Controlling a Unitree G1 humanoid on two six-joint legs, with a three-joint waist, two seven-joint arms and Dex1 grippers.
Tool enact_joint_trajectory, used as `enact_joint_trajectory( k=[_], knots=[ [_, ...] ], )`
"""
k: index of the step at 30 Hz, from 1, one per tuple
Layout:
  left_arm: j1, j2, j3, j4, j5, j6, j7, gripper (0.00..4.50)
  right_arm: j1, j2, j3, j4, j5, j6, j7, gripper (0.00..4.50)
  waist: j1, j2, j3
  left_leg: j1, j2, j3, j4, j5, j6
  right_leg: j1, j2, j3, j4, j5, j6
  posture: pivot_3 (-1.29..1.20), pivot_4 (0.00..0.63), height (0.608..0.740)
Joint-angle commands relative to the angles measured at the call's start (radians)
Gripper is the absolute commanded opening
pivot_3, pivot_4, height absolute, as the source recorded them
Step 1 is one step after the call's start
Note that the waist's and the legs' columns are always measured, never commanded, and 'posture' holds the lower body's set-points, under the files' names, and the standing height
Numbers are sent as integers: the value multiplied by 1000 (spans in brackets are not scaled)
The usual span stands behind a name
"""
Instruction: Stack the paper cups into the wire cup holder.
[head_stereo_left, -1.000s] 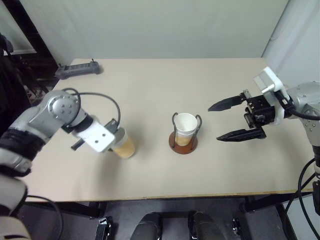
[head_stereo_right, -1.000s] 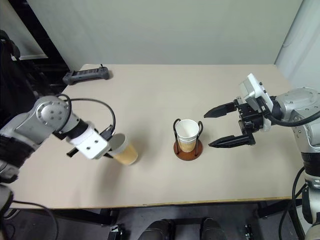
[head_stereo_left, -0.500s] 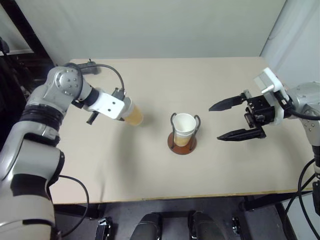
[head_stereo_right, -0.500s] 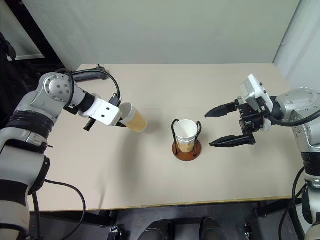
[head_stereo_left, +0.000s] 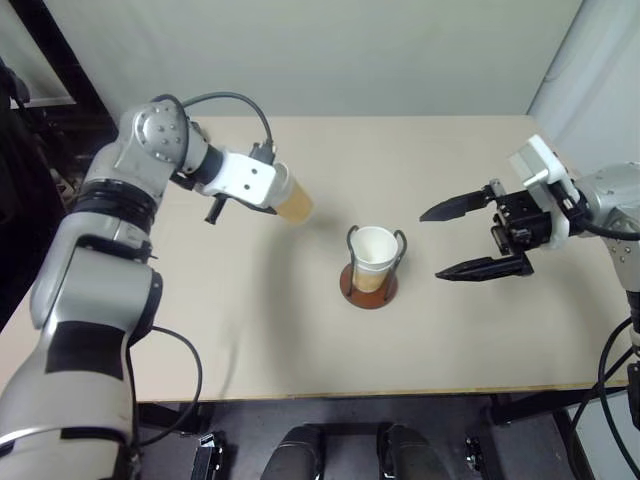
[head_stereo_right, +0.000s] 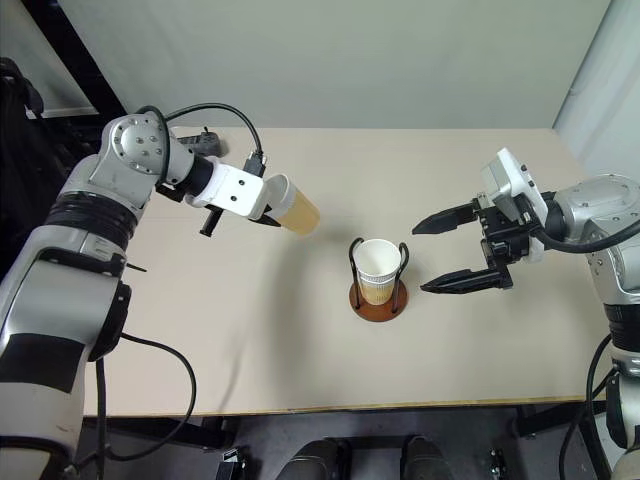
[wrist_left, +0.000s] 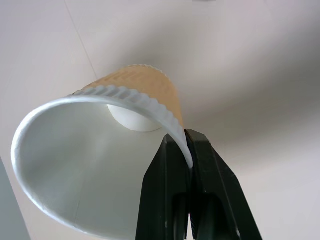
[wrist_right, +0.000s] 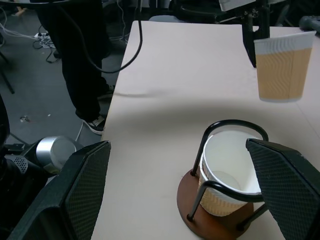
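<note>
My left gripper (wrist_left: 189, 146) is shut on the rim of a tan paper cup (head_stereo_left: 294, 203), holding it tilted in the air over the table, up and to the left of the wire cup holder (head_stereo_left: 370, 284). The holder stands mid-table on its brown disc base, with another paper cup (head_stereo_left: 372, 257) upright inside its dark wire loops. In the right wrist view the held cup (wrist_right: 280, 66) hangs beyond the holder (wrist_right: 220, 200). My right gripper (head_stereo_left: 458, 238) stands open just right of the holder, its fingers pointing toward it with nothing between them.
A dark controller-like device (head_stereo_right: 200, 142) lies at the table's far left corner, partly behind my left arm. A person's dark-trousered legs (wrist_right: 82, 65) stand on the floor beside the table (head_stereo_left: 300, 340). The table's near edge runs below the holder.
My left arm has lifted the cup off the table and carried it up and rightward, closer to the holder. The right gripper and the cup in the holder have stayed put.
</note>
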Motion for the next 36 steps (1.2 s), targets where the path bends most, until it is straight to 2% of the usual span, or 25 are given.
enact_joint_trajectory(
  k=[1,10,17,25,36],
  knots=[
    [-12,11,33,5,4,-21,-4,33,-10,-18,-27,-27,6,-4,-6,4500,-2,0,0,0,0,0,0,0,0,0,0,0,0,0,0,0,150,740],
    [-109,-56,52,53,-1,11,6,33,-11,-29,-26,-26,6,1,-3,4500,5,-1,0,-1,-1,1,1,1,2,0,0,0,0,0,2,0,150,740],
    [-209,-174,75,97,-12,21,-18,33,-21,-45,-20,-9,-2,-3,15,4500,9,-2,0,-1,-2,3,1,1,4,2,-1,1,-2,0,3,0,150,740],
    [-207,-235,77,95,-38,-1,-143,33,-15,-51,-53,49,3,-46,29,4500,0,-2,0,0,0,4,1,-1,5,2,-1,2,-1,-2,7,0,150,740],
    [-192,-307,14,82,-119,37,-145,33,-53,-55,-35,177,-50,-132,62,4500,8,-2,0,0,-1,5,4,-2,9,4,-3,3,-1,-1,11,0,150,740]
  ],
)
